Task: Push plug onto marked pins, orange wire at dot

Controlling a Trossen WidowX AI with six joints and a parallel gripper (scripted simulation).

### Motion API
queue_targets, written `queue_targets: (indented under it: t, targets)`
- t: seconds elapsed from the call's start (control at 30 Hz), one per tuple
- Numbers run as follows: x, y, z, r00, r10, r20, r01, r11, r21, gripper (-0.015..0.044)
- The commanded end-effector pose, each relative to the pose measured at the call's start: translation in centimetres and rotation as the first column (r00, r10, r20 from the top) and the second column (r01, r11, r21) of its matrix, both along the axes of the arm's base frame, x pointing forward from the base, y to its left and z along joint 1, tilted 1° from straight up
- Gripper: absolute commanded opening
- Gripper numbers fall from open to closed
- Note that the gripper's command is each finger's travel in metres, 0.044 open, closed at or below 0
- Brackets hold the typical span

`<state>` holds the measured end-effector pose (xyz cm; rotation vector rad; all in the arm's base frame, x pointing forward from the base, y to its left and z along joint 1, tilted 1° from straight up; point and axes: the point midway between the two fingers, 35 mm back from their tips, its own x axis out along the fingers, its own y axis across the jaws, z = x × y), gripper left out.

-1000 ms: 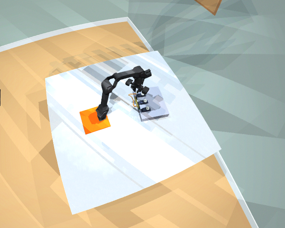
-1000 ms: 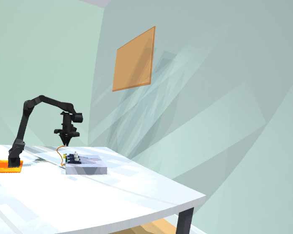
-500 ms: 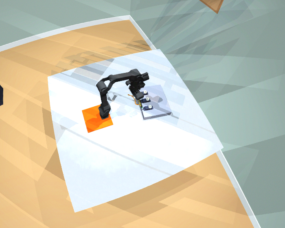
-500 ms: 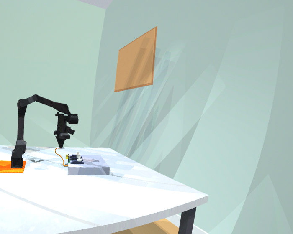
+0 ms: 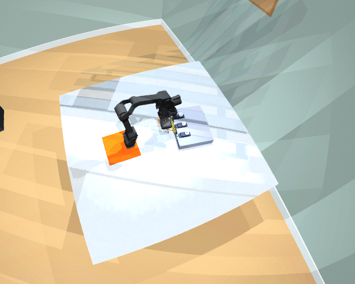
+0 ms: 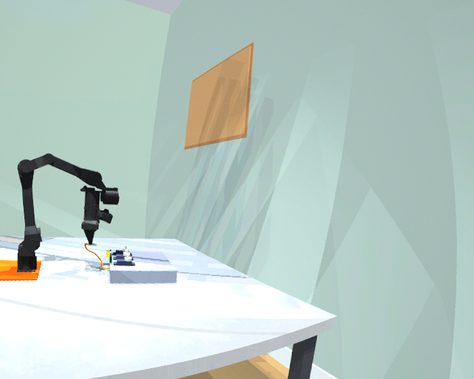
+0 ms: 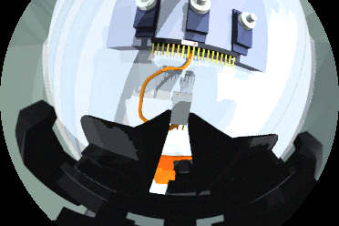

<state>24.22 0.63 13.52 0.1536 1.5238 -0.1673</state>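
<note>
My gripper points down, shut on the small grey plug. It holds the plug above the table, in front of the holder. The plug's free end faces the row of yellow pins, with a gap between. A pale band with a red dot at its right end in the wrist view marks pins near the middle servo. The orange lead loops left in the wrist view. The holes and the wires' order at the plug cannot be made out.
Two other servos with white horns flank the middle one on the holder. Unmarked pins run along both sides of the band. An orange mat lies under the arm's base on the white table.
</note>
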Motion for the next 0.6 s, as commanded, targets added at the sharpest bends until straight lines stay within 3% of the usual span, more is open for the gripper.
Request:
queue_targets:
  t: [0.0,0.57]
  targets:
    - [-0.2,-0.1,-1.7,1.000,-0.012,-0.009,0.012,1.000,-0.003,0.0000]
    - [2.2,-0.9,-3.0,1.000,-0.012,-0.007,0.012,1.000,-0.003,0.0000]
